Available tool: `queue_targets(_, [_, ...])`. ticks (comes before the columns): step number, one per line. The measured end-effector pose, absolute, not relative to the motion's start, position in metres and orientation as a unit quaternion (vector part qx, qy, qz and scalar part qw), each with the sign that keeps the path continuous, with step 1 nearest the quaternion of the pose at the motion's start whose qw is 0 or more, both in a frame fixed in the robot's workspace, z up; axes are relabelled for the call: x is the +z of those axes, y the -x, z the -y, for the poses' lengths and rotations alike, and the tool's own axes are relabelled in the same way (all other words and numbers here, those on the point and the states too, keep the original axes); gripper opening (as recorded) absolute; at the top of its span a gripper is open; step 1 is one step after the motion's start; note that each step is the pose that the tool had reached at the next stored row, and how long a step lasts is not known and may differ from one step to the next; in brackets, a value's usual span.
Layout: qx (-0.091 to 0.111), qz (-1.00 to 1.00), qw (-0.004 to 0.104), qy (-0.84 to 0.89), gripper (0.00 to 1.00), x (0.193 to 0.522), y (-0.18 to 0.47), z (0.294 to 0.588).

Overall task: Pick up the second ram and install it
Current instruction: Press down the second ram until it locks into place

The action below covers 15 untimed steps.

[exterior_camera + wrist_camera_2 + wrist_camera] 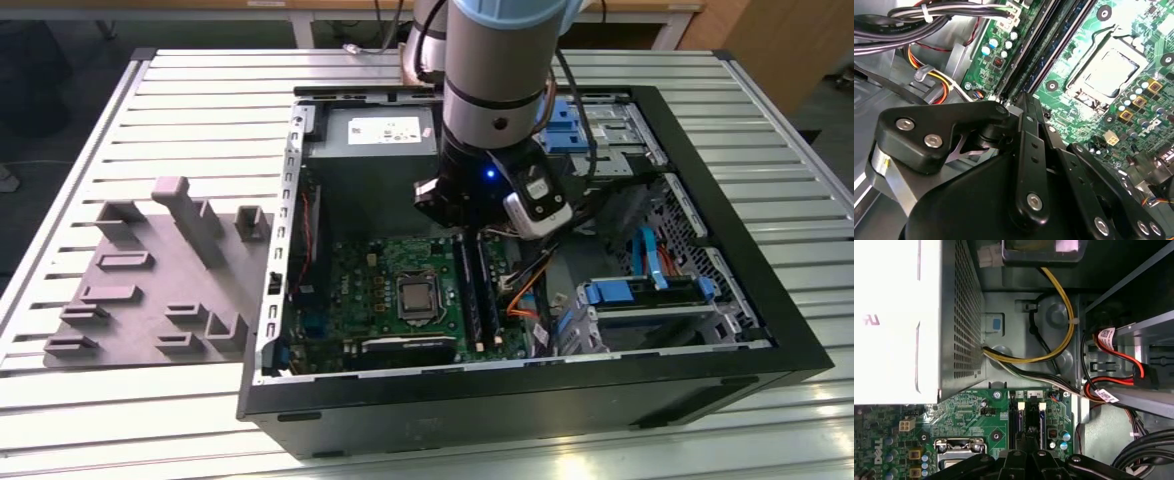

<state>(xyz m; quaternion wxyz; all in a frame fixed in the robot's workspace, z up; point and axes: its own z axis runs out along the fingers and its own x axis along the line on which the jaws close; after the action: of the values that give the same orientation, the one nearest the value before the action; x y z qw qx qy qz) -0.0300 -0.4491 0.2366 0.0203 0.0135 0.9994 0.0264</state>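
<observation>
Hovering over the memory slots [475, 290] inside one open computer case [747, 340], one gripper [1021, 102] is pointing down at the motherboard [380, 290], fingers drawn together at the tips; nothing is pinched between them. The second ram [1042, 422] is appearing to sit in a slot beside another stick, judged inserted or nearly so; full seating is unconfirmed. Count: one processor socket [1106, 72], one power supply [899, 315], one grey fixture block [154, 275] lying outside.
</observation>
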Motion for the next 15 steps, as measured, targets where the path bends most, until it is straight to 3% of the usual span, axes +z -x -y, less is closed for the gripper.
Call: queue_targets(15, [0.026, -0.999, 0.020, -0.014, 0.11, 0.237, 0.030, 0.487])
